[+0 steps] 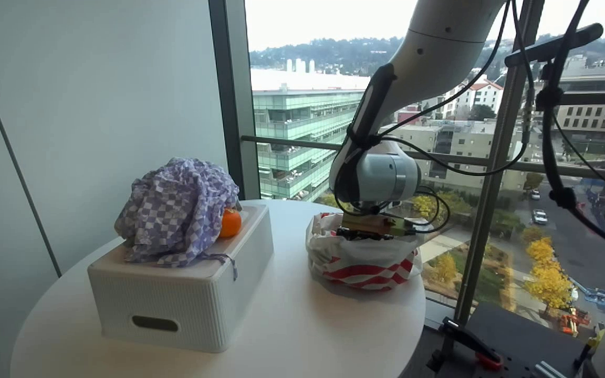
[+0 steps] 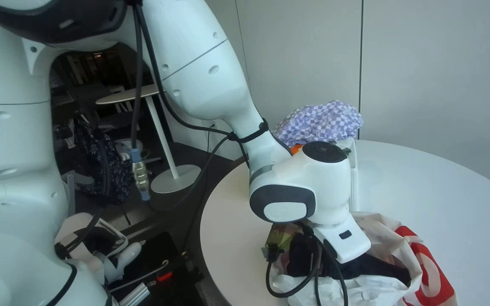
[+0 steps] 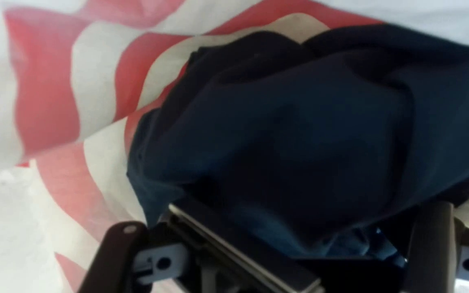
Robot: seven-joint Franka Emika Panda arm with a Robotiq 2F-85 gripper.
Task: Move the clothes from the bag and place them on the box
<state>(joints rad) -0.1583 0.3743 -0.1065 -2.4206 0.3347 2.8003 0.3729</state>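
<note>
Wrist view: a crumpled dark navy cloth garment [image 3: 307, 122] lay inside a crinkled white plastic bag with wavy red stripes [image 3: 96, 81], mostly ahead of the jaws, its nearest folds reaching the gap between them. The jaws stood parted and pointed into the bag, with nothing visibly pinched. The garment's longer spread ran roughly along the line on which they would close, so closing there would probably bunch a fold rather than nip an edge; going slightly deeper first seemed wise.

In both exterior views the bag sat on a round white table [image 1: 308, 336]. Apart from it stood a white ribbed plastic box with an oval handle slot [image 1: 197, 302], bearing a bunched lilac-and-white checked cloth [image 1: 181, 210] and, beside that, what looked like a round orange fruit [image 1: 230, 224]. Pale wall panels [image 1: 97, 105] and a tall window [image 1: 292, 121] enclosed the corner.
</note>
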